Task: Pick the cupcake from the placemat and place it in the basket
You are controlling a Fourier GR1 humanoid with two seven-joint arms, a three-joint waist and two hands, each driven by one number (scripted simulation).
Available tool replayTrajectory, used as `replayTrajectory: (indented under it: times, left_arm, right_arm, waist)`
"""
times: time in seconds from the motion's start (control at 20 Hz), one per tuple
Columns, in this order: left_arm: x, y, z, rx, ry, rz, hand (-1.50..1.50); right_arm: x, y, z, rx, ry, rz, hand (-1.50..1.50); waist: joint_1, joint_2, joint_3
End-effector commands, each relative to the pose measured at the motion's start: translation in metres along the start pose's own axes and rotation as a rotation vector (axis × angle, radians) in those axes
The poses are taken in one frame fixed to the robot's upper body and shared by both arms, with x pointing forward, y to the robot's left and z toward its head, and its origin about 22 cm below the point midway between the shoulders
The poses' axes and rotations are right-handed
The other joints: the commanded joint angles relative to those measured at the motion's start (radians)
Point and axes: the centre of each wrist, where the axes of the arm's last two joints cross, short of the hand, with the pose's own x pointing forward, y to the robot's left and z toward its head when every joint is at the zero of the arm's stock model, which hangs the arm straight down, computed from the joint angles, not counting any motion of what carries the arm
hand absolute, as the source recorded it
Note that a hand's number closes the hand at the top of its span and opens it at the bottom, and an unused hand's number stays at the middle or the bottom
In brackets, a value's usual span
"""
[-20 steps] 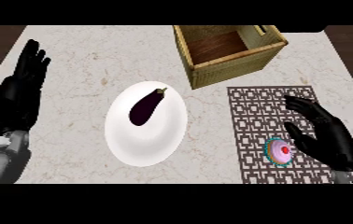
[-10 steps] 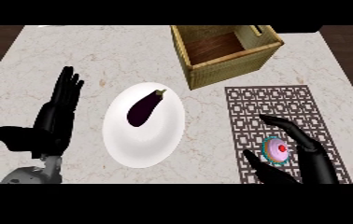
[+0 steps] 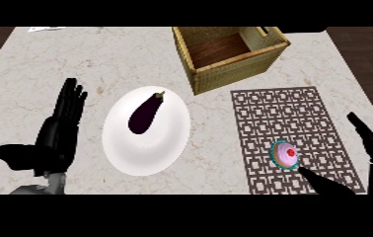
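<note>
Both hands are open: my right hand [image 3: 328, 185] spreads beside the cupcake [image 3: 285, 154] on the placemat [image 3: 284, 112], at four o'clock; my left hand [image 3: 58, 137] rests at the plate's [image 3: 157, 154] nine o'clock.

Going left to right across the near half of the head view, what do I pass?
black left robot hand → white round plate holding a purple eggplant → pink-frosted cupcake → black right robot hand

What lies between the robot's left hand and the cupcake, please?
In the head view, the white plate holding the eggplant lies between the left hand and the cupcake, then placemat.
</note>
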Motion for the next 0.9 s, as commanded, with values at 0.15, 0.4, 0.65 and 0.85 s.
replayTrajectory:
  times: [0.15,0.4,0.65,0.85]
  left_arm:
    - [-0.002,-0.006,0.004,-0.007,-0.002,-0.002,0.0]
    - [-0.003,-0.011,0.007,-0.039,-0.004,0.012,0.0]
    - [0.006,-0.017,0.005,-0.077,-0.026,0.036,0.0]
    - [-0.001,-0.016,-0.001,-0.069,-0.027,0.027,0.0]
  right_arm:
    - [0.018,-0.049,-0.002,0.17,0.158,0.361,-1.5]
    - [0.086,-0.07,0.015,0.332,0.233,0.412,-1.5]
    - [0.14,-0.092,0.027,0.352,0.311,0.444,-1.5]
    - [0.148,-0.094,0.021,0.334,0.353,0.541,-1.5]
  waist:
    - [0.004,0.005,-0.004]
    - [0.037,0.006,0.006]
    - [0.072,0.012,0.012]
    - [0.063,0.013,0.013]
